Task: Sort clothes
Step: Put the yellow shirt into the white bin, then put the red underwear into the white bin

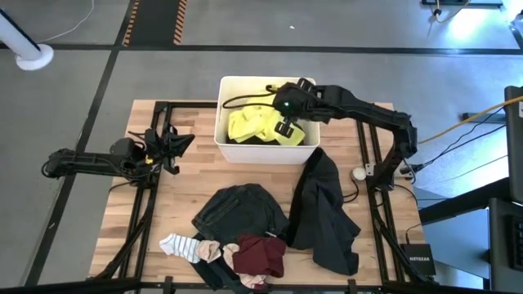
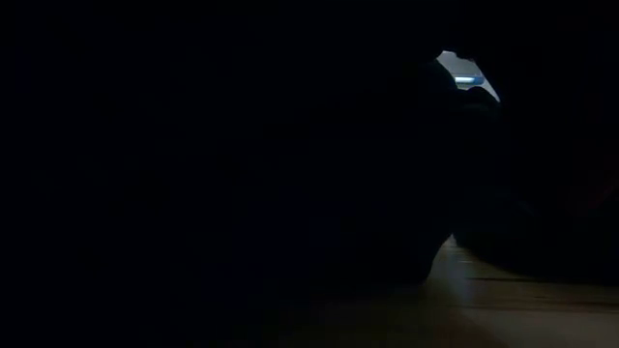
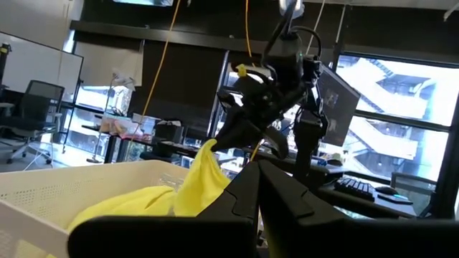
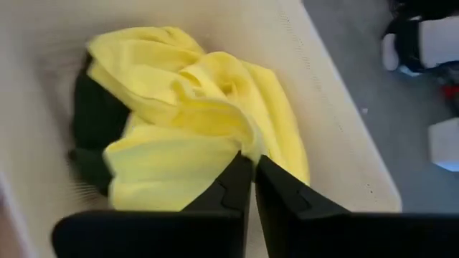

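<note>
Right gripper (image 1: 284, 124): over the white bin (image 1: 225, 147), fingers pressed together on a fold of the yellow garment (image 4: 193, 115), which lies in the bin atop a dark item (image 4: 93, 115). Left gripper (image 1: 176, 140): at table's left edge, fingers together, holding nothing. On the table: grey denim (image 1: 241, 208), black garment (image 1: 327, 208), maroon piece (image 1: 260, 255), striped socks (image 1: 184, 245).

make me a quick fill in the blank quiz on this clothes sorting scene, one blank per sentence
1. The yellow garment lies inside the white ____.
2. The ____ gripper is above the bin, its fingers pinched on the yellow cloth.
3. The black garment lies on the wooden ____, beside the dark grey denim.
4. The left gripper waits over the table, to the ____ of the bin in the high view.

Missing words: bin; right; table; left
</note>
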Motion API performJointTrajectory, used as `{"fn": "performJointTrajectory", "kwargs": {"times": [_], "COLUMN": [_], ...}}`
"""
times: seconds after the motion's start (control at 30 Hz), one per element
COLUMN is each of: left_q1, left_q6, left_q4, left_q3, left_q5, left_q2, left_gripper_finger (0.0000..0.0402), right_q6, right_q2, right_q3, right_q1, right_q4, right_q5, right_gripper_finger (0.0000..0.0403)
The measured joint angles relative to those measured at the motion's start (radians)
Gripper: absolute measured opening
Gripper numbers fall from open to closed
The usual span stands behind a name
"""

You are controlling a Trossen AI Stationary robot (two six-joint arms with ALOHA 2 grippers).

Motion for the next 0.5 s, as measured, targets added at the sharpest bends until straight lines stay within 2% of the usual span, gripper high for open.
{"fn": "performJointTrajectory", "kwargs": {"times": [0.1, 0.4, 0.5], "left_q1": [0.000, 0.000, 0.000], "left_q6": [0.010, 0.007, 0.004], "left_q4": [0.000, 0.001, 0.000], "left_q3": [0.000, 0.000, 0.000], "left_q5": [0.000, 0.000, 0.001], "left_q2": [0.000, 0.000, 0.000], "left_gripper_finger": [0.0004, 0.0004, 0.0004], "right_q6": [-0.003, -0.045, -0.046], "right_q2": [0.000, 0.000, 0.000], "right_q3": [0.000, 0.048, 0.106], "right_q1": [0.004, 0.073, 0.120], "right_q4": [0.000, -0.016, -0.020], "right_q5": [0.007, 0.067, -0.002], "right_gripper_finger": [0.0057, 0.0179, 0.0199]}}
